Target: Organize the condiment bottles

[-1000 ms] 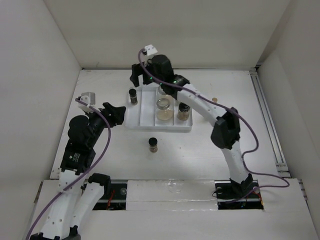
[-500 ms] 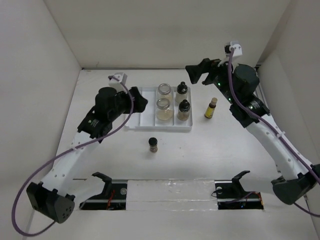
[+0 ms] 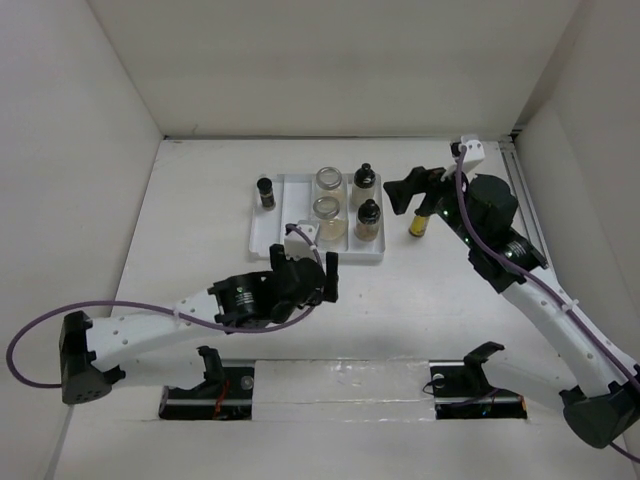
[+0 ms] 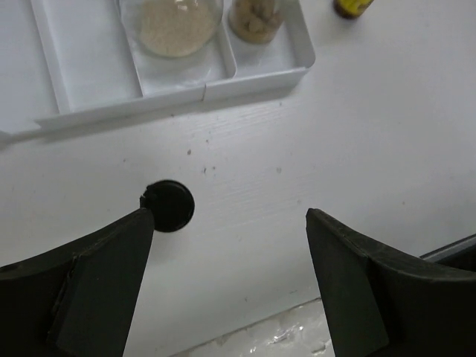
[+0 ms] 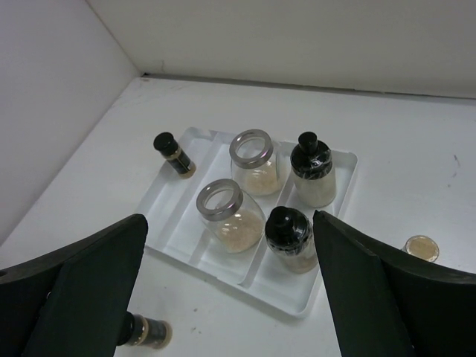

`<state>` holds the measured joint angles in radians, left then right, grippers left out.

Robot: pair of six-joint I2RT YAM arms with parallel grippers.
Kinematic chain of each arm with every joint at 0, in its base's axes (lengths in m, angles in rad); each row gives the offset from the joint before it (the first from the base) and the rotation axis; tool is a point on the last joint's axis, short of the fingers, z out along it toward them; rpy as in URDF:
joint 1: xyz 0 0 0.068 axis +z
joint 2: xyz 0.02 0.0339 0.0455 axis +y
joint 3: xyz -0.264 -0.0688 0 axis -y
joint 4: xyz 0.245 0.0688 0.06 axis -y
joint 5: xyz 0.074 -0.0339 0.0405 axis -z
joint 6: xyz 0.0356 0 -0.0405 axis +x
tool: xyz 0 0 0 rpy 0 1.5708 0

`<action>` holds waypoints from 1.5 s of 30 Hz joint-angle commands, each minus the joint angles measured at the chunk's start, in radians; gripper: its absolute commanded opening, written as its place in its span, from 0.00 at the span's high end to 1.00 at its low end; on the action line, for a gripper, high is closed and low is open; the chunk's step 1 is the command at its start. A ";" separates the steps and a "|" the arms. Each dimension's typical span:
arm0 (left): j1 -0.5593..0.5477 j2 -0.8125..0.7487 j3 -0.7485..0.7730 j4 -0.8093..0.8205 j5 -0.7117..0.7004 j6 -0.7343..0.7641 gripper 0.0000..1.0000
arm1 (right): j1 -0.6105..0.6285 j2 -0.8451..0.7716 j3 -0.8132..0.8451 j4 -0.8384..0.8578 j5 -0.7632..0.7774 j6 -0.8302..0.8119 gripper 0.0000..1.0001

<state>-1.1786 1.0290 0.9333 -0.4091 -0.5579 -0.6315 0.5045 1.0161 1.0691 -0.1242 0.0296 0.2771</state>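
Note:
A white tray [image 3: 268, 228] holds two clear jars [image 3: 326, 180] [image 3: 326, 211] with beige contents and two black-capped bottles [image 3: 365, 181] [image 3: 368, 219]. A small brown spice bottle [image 3: 265, 191] stands at the tray's left edge; inside or outside, I cannot tell. One loose spice bottle [image 4: 169, 206] stands in front of the tray, its black cap just past my left finger's tip. My left gripper [image 3: 310, 272] [image 4: 230, 216] hovers open above it, only bare table between its jaws. My right gripper [image 3: 408, 190] [image 5: 229, 219] is open, beside the slim yellow bottle [image 3: 419, 224] [image 5: 421, 247].
The enclosure's white walls close in at the back and both sides. The table's front edge [image 4: 282, 327] runs well in front of my left gripper. In the right wrist view the loose bottle [image 5: 149, 332] shows at the bottom left, in front of the tray [image 5: 171, 223].
My left arm has swung from the tray's left side to the table in front of it and its jaws have widened. My right gripper has moved higher, nearer the yellow bottle.

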 commanded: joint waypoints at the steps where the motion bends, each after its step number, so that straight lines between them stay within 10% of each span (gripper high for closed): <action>1: -0.055 0.028 0.015 -0.119 -0.214 -0.186 0.20 | 0.005 -0.059 -0.021 0.032 -0.007 -0.001 0.02; 18: 0.013 0.227 -0.106 0.070 -0.183 -0.188 0.24 | 0.005 -0.108 -0.132 0.021 -0.025 0.008 0.03; 30: 0.056 0.201 -0.154 0.119 -0.155 -0.188 0.54 | 0.005 -0.099 -0.132 0.021 -0.025 0.008 0.03; 42: 0.056 0.229 -0.182 0.101 -0.137 -0.217 0.47 | 0.005 -0.108 -0.132 0.012 -0.016 0.008 0.03; 45: 0.056 0.229 -0.182 0.101 -0.157 -0.227 0.60 | 0.005 -0.108 -0.132 0.012 -0.016 0.008 0.03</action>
<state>-1.1252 1.2606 0.7601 -0.2989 -0.6849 -0.8352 0.5045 0.9222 0.9340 -0.1314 0.0170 0.2810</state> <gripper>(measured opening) 0.441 0.971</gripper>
